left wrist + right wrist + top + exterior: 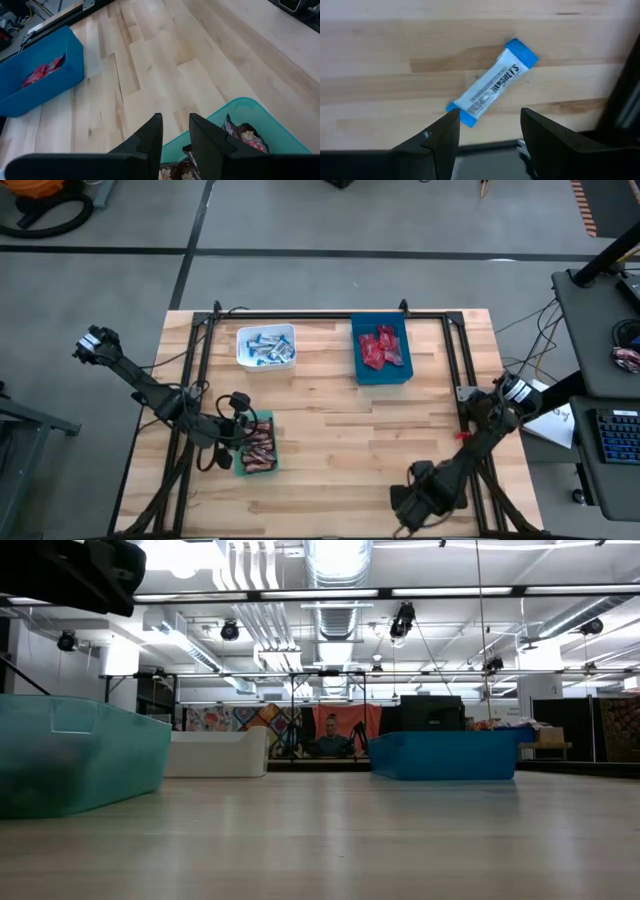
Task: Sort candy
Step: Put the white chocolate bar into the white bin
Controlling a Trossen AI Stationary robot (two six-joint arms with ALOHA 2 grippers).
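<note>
dark fingers of your right gripper sit closest to the lens in the right wrist view, spread wide with nothing between them, and just beyond their tips one blue-and-white bar lies flat on the bare wood, tilted so its ends point to about 2 and 8 o'clock; its lower end is just beside the tip of one finger, the rest of it clear of both, so you are hovering by it rather than gripping it. on the high view that gripper is at about 5 o'clock on the table, near the front edge. judging by the bins, you are nearly finished: the white bin at 11 o'clock holds blue-and-white bars, the blue bin at 1 o'clock holds the red packets, and the green bin at 8 o'clock holds the dark brown bars. no other loose candy shows on the wood, so this one bar looks like the last piece left, and it belongs across the table in the white bin. your left gripper hangs over the green bin's rim with its fingers narrow, a slim gap between them and nothing in it that you can see.
</note>
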